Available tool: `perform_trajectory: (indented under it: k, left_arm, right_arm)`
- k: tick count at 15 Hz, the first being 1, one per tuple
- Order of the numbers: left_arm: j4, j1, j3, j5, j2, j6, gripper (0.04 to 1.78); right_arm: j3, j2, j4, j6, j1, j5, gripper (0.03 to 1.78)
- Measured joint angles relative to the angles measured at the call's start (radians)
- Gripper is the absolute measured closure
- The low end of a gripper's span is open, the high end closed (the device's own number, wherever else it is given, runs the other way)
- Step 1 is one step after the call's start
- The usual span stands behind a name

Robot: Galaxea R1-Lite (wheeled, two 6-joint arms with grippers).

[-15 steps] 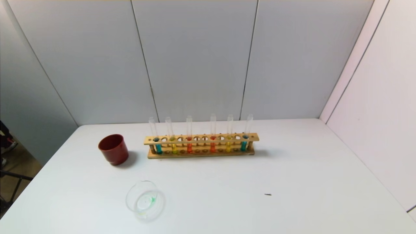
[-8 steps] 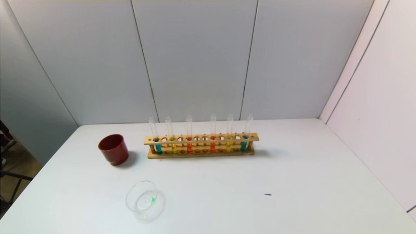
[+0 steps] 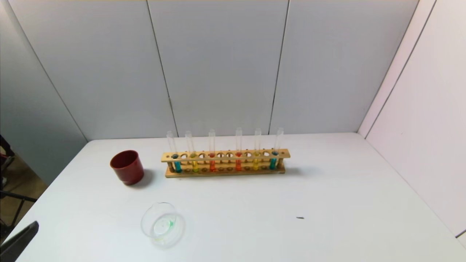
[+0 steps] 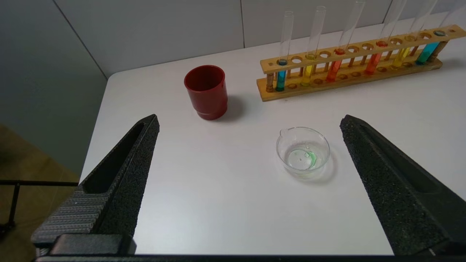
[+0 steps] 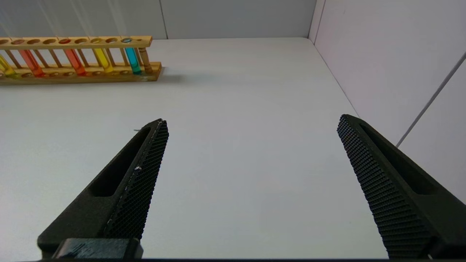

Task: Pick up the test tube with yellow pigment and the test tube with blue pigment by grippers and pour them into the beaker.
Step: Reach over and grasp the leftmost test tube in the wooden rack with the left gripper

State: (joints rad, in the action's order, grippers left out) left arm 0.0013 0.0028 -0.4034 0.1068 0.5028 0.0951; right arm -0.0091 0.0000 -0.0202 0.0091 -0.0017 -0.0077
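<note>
Six tubes stand upright in the wooden rack, which I use as the landmark. The test tube with blue pigment sits in the rack's leftmost slot, with bright cyan liquid low in its round bottom. The test tube with yellow pigment stands one filled slot to its right, holding a little greenish-yellow liquid. Two orange-red tubes, a second yellow tube and a darker teal tube fill out the rack toward its right end.

The beaker rests on the counter in front of the rack's left end, well apart from it. It is clear glass with a green smear at the bottom. A dark red cup stands just left of the rack.

Change noted: a dark tip of the left gripper has entered the head view at the near left corner, where a moment ago nothing showed. I judge this to be the start of the reach. Its jaws stand wide apart, empty, framing the beaker in the left wrist view. The right gripper hangs over bare counter in front of the rack's right end, jaws likewise apart.
</note>
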Motion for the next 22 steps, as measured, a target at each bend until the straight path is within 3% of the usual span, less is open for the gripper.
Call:
perform_trajectory:
  k: [6, 11, 19, 22]
  left_arm:
    - [-0.32, -0.03, -0.071, 0.006, 0.403, -0.012, 0.07]
    - [-0.459, -0.12, -0.133, -0.001, 0.688, -0.037, 0.07]
    - [-0.802, -0.186, -0.208, -0.087, 1.114, -0.042, 0.07]
    - [-0.837, -0.19, -0.259, -0.091, 1.237, -0.05, 0.07]
  right_arm:
    - [0.0, 0.0, 0.0, -0.001, 0.0, 0.0, 0.11]
    - [0.0, 0.0, 0.0, 0.0, 0.0, 0.0, 0.11]
    - [0.0, 0.0, 0.0, 0.0, 0.0, 0.0, 0.11]
    - [0.0, 0.0, 0.0, 0.0, 0.0, 0.0, 0.11]
